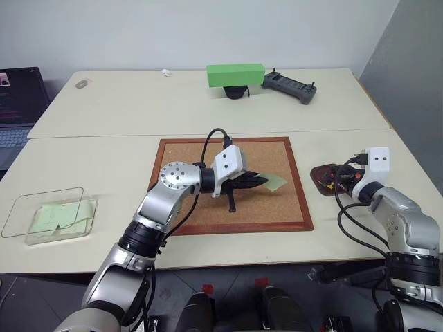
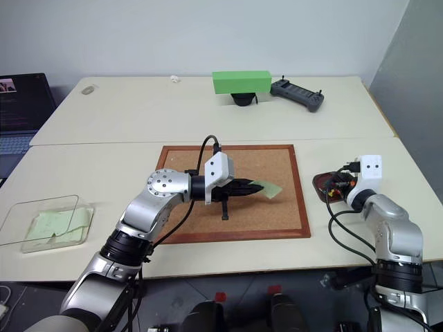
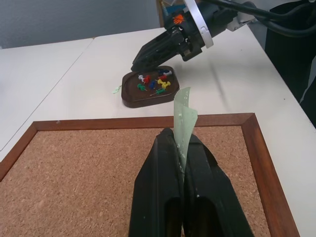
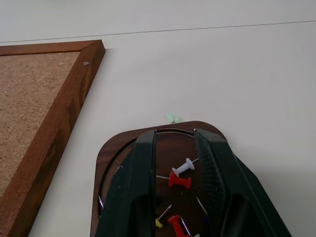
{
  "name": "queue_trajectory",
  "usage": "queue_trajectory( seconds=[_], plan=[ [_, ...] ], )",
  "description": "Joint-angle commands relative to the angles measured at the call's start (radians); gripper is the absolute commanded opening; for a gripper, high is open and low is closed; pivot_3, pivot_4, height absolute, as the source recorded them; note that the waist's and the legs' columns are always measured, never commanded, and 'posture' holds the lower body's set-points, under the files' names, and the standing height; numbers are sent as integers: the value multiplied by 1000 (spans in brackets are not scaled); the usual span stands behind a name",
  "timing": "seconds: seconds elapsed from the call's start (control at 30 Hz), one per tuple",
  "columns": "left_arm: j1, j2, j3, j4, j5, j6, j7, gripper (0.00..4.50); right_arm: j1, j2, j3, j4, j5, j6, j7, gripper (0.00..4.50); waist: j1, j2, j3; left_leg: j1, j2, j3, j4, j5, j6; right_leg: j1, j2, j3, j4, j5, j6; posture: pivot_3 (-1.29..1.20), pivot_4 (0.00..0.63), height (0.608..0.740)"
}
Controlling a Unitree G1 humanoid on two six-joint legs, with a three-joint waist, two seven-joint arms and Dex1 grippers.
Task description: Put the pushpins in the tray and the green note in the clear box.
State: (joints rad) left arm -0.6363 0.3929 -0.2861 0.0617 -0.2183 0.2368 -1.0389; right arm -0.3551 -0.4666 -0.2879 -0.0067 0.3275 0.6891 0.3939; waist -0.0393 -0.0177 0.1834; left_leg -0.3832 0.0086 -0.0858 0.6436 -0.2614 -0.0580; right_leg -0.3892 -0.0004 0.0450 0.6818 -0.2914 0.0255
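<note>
My left gripper [image 1: 263,182] is shut on the green note [image 1: 275,182], a pale mint slip held on edge above the corkboard; the note [image 3: 183,114] sticks up from between the black fingertips. The maroon tray [image 1: 321,173] lies on the table to the right of the board. Several pushpins [image 3: 155,83] with red, green, blue, yellow and white heads lie in it. My right gripper [image 4: 174,134] hovers open over the tray [image 4: 106,158], with loose pushpins [image 4: 180,178] showing below the gap between its fingers. The clear box [image 1: 41,197] sits at the table's left front.
The wood-framed corkboard [image 1: 270,214] fills the table's middle. Pale green sheets [image 1: 59,216] lie in the clear box. A bright green block [image 1: 235,75] and a black controller [image 1: 289,86] sit at the back, a laptop [image 1: 17,104] at far left. A tiny green scrap [image 4: 173,118] lies beside the tray.
</note>
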Motion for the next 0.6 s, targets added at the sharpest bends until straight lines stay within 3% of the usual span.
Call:
queue_trajectory(
  seconds=[0.03, 0.17, 0.27, 0.43, 0.6],
  plan=[
    [-7, 6, 38, -33, -11, -2, 14, 0, 56, -51, 21, -150, 42, -43, 104, 1263, 3, 0, 0, 0, 0, 0, 0, 0, 0, 0, 0, 0, 0, 0, 0, 0, 150, 740],
    [-3, 12, 67, -34, -19, 16, 35, 0, 103, -101, 23, -305, 120, -20, 204, 1263, 1, 0, 0, 0, 0, 0, 0, 0, 0, 0, 0, 0, 0, 0, 0, 0, 150, 740],
    [9, 20, 94, -45, -25, 34, 61, 0, 114, -132, 18, -396, 185, 10, 246, 1759, 2, 0, 0, 0, 0, 0, 1, 0, 0, 0, 0, 0, 0, 0, 0, 0, 150, 740],
    [72, 36, 190, -124, -50, 119, 164, 0, 139, -193, 62, -549, 252, -5, 337, 3048, 3, 0, 0, 0, 1, -1, 0, 0, 0, 0, 0, -1, 0, 0, 0, 0, 150, 740],
    [114, 57, 291, -215, -48, 195, 294, 0, 127, -183, 87, -621, 345, 2, 373, 3048, 6, -1, 1, 0, 1, -2, 1, 0, 0, 1, 0, -1, 0, 0, 0, 0, 150, 740]
  ],
)
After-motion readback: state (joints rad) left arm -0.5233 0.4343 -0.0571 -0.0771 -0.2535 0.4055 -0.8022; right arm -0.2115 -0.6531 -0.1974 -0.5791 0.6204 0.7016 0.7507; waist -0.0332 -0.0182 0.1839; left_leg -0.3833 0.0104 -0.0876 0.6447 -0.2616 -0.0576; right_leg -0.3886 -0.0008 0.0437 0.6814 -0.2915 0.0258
